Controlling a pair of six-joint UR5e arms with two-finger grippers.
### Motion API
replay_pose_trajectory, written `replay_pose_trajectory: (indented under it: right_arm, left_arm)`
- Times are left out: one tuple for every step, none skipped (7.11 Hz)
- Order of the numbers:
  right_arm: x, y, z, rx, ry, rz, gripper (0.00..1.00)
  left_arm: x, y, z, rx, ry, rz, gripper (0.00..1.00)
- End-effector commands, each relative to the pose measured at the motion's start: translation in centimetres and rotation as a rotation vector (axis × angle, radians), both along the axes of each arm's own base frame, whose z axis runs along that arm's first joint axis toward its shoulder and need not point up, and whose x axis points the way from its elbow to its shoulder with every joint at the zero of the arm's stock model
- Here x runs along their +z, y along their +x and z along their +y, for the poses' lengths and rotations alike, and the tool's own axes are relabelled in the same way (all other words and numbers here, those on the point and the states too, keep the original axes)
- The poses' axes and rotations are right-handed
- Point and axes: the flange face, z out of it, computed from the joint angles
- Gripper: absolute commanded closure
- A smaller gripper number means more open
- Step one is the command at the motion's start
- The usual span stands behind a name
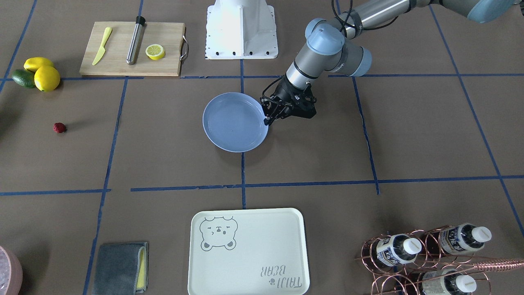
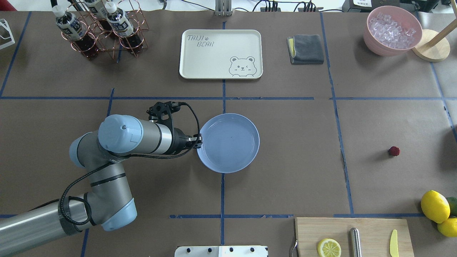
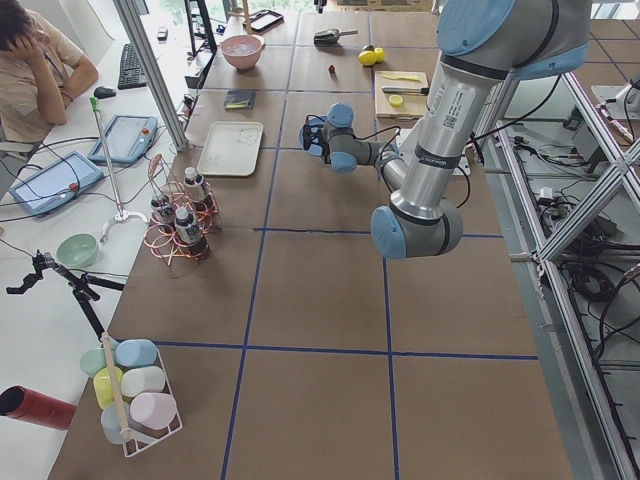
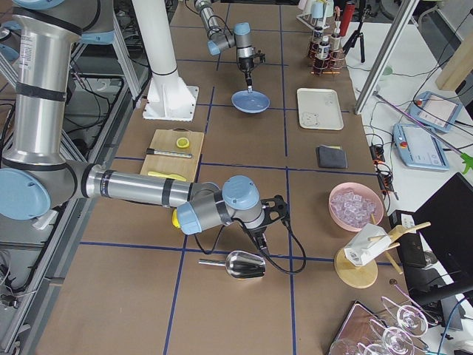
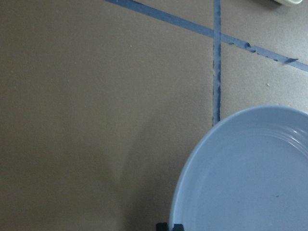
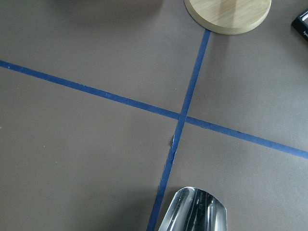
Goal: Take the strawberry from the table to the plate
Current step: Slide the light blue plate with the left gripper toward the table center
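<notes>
A: One berry (image 1: 59,128), not picked yet. It lies on the table (image 1: 368,143) at mid left of the front view, well apart from the plate (image 1: 229,135) at centre. Nothing is in the plate.

B: Left gripper (image 1: 269,119)?

A: At the plate's right rim in that view. The wrist view shows its fingertips (image 5: 162,226) straddling the rim, one inside and one outside, so I read it as pinched on the plate.

B: Right gripper (image 4: 260,235)?

A: Seen well only in the right side view, low in frame, near a metal scoop (image 4: 245,264). Can't tell whether it's spread or closed. Its wrist view shows just scoop, tape and a wooden disc (image 6: 228,12).

B: Step?

A: Pre-pick, I'd say. Neither gripper is near the berry.

B: Next move?

A: My guess is that one arm goes to the berry with jaws spread, comes straight down over it and closes gently. It's tiny and roundish, so an off-centre touch could roll it. If the left arm does it, it has to let go of the rim first and cross much of the table. Lemons (image 1: 47,78) and an avocado (image 1: 23,78) sit above the berry in the front view, apart from it.
</notes>
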Motion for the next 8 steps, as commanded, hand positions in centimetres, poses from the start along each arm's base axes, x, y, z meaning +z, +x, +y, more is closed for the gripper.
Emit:
replay_pose_trajectory:
  right_arm:
    - [0.2, 0.0, 0.1, 0.000, -0.003, 0.000, 0.00]
    - [0.1, 0.0, 0.0, 0.000, -0.002, 0.000, 0.00]
    - [0.1, 0.0, 0.0, 0.000, -0.002, 0.000, 0.00]
    - [0.1, 0.0, 0.0, 0.000, -0.002, 0.000, 0.00]
    - [0.1, 0.0, 0.0, 0.000, -0.002, 0.000, 0.00]
    - [0.0, 0.0, 0.0, 0.001, -0.001, 0.000, 0.00]
    - [-0.2, -0.1, -0.1, 0.000, 0.002, -0.001, 0.00]
    - [-0.4, -0.1, -0.2, 0.000, 0.007, -0.002, 0.00]
  left_arm:
    - [0.7, 0.0, -0.1, -0.002, -0.004, -0.011, 1.00]
    - [0.7, 0.1, 0.1, 0.001, -0.004, -0.011, 1.00]
    - [0.8, 0.1, 0.1, 0.003, 0.003, -0.013, 0.96]
    - [0.8, 0.1, 0.1, 0.009, 0.017, -0.016, 0.74]
    - [0.9, 0.0, -0.1, 0.014, 0.039, -0.024, 0.60]
    - [1.0, 0.0, -0.1, 0.023, 0.063, -0.029, 0.49]
    - [1.1, -0.2, -0.2, 0.032, 0.093, -0.039, 0.10]
    - [1.3, -1.3, -1.1, 0.031, 0.136, -0.050, 0.00]
